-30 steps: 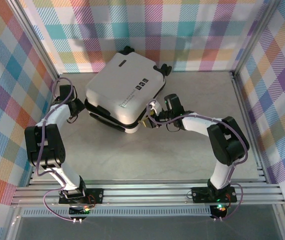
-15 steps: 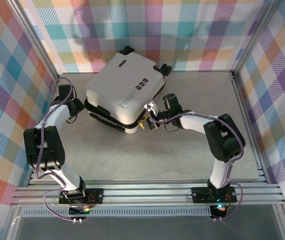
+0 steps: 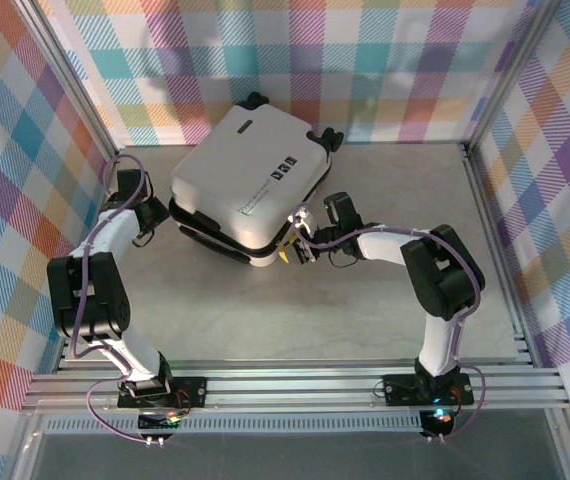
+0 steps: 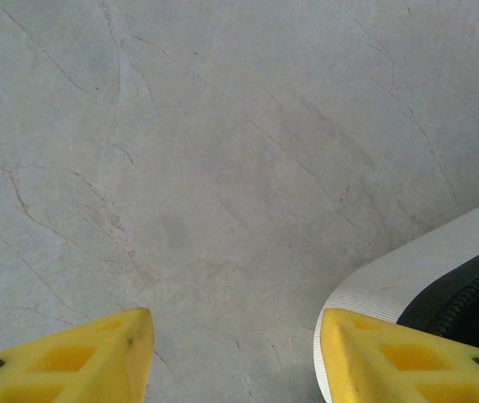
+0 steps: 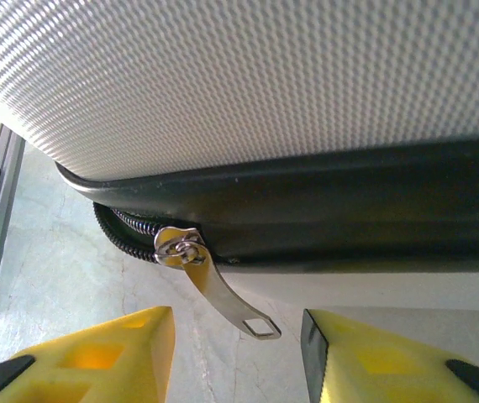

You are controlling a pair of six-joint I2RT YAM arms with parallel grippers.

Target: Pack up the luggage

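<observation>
Both spread and empty, the left end effector point(image 4: 234, 337) and right end effector point(image 5: 234, 337) flank the luggage point(image 3: 250, 185), which lies face-up toward the back of the surface point(image 3: 385, 200); its stiff, slick shell looks hard to grip, so the thin zipper pull point(image 5: 223, 295) seems the hold.

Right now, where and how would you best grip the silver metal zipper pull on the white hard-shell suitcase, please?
Probably by the silver metal zipper pull's flat tab, near its slotted end: it juts clear of the black zipper band toward the right gripper, so approach end-on.
</observation>
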